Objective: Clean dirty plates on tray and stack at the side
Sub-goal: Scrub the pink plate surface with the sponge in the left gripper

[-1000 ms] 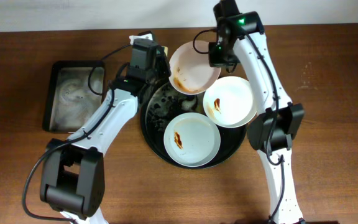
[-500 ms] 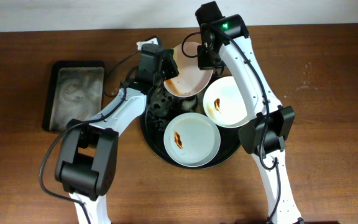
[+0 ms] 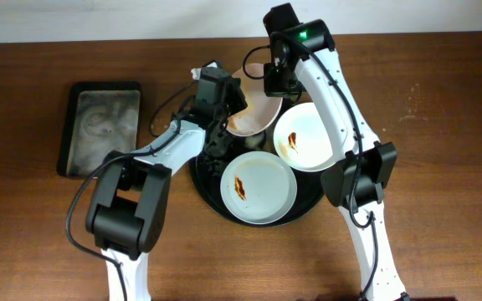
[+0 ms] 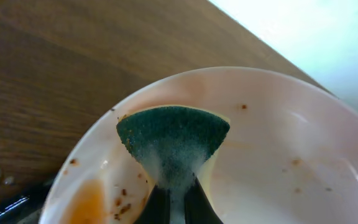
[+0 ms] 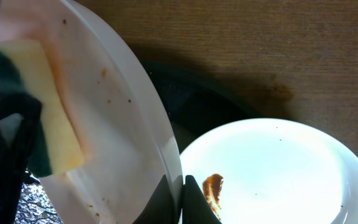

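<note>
- Wiping step, by the look of it: left gripper [image 4: 173, 208] clamped on a green-and-yellow sponge [image 4: 173, 134], pressed to the face of the lifted plate [image 3: 253, 113] above the far edge of the tray [image 3: 204, 186]
- Right gripper [image 5: 180, 202] pinched shut on that plate's rim, holding it tilted; brown-orange smears near its lower edge
- Next, probably: sweeping the sponge across the remaining sauce against a steady rim grip; then setting the plate down beside the tray
- Two more dirty plates [image 3: 258, 188] flat on the tray, each with a sauce streak
- Brown wood table [image 3: 442, 167] under the tray; sponge tray [image 3: 103, 130] well left of the tray; pale wall [image 3: 74, 17] beyond the tray's far side
</note>
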